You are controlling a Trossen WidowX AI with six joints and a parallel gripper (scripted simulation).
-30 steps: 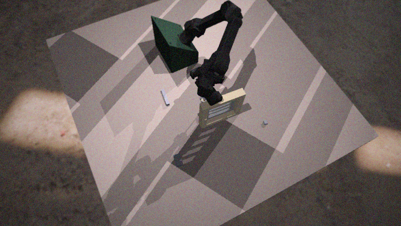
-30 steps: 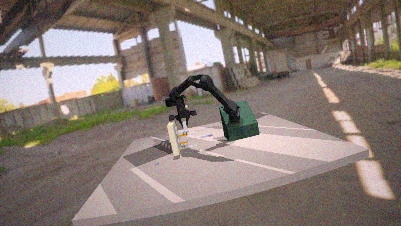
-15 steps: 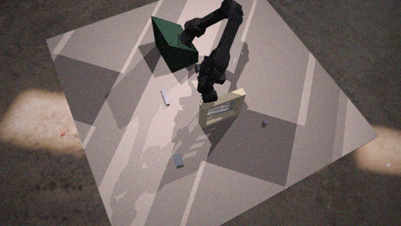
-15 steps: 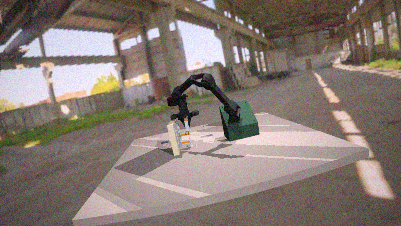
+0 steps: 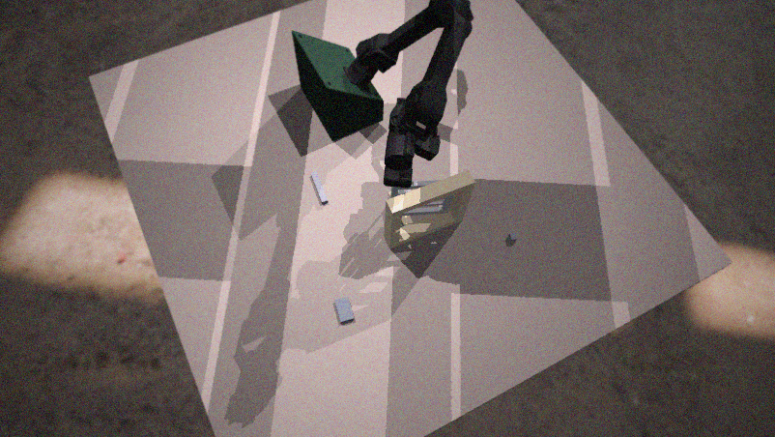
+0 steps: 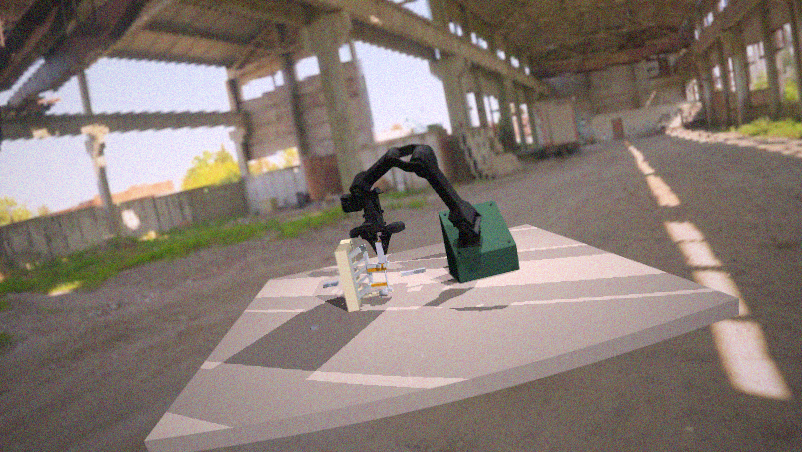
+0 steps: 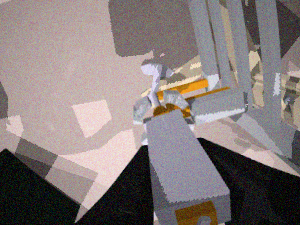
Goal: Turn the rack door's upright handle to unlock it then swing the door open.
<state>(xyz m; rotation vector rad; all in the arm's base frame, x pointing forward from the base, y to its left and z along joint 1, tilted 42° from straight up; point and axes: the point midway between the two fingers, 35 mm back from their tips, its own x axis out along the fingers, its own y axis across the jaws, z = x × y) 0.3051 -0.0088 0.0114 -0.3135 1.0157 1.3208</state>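
The upright handle (image 6: pixel 379 247) (image 7: pixel 185 159) is a pale grey bar with orange parts on the rack door. My gripper (image 6: pixel 380 251) (image 7: pixel 171 148) is shut on the handle, with one black finger on each side in the wrist view. The handle appears turned relative to the door. The grey-barred door (image 5: pixel 428 208) (image 7: pixel 202 39) appears partly open, its handle side standing away from the cream frame (image 5: pixel 431 191) (image 6: pixel 349 280); the exact angle is hard to tell. The frame stands upright on the table. In the top view the arm hides the handle and fingertips.
The arm's green base (image 5: pixel 350 113) (image 6: pixel 484 258) stands beyond the rack. A thin grey-blue block (image 5: pixel 319 189) (image 6: pixel 413 271) lies between base and rack. A wider block (image 5: pixel 344 310) (image 6: pixel 330 284) and a tiny grey piece (image 5: pixel 510 239) (image 6: pixel 313 327) lie on other sides of the frame.
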